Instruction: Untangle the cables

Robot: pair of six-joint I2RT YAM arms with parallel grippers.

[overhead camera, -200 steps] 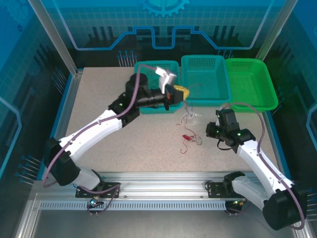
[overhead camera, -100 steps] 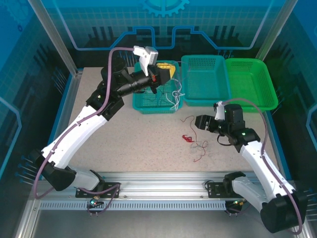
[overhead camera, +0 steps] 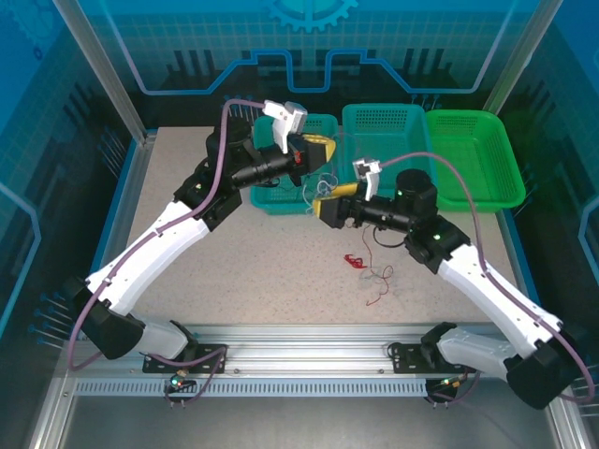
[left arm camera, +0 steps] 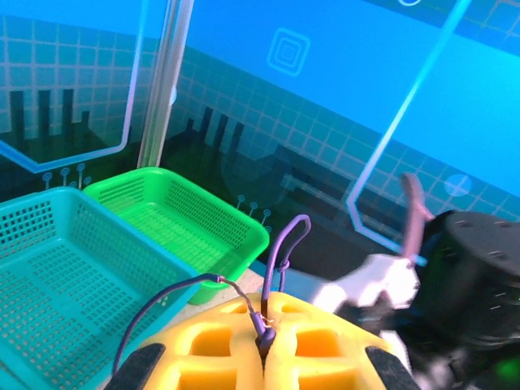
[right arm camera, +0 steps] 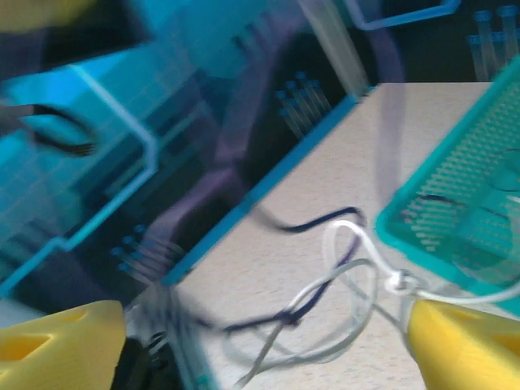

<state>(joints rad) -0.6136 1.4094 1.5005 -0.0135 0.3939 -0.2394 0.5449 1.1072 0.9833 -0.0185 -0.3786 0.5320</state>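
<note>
Place: robotics lab test cell.
Enclosure: blue translucent panels printed with circuit-and-gear graphics, on aluminium posts.
Bench: speckled tabletop; slotted aluminium rail carrying white robot arms.
Bins: three mesh baskets in a row.

No legible txt, labels or nos. anywhere.

Mostly plastic, matt finish.
Worktop speckled, matt; teal basket, green basket perforated plastic; left tool yellow matt pads; cables smooth-coated.
</note>
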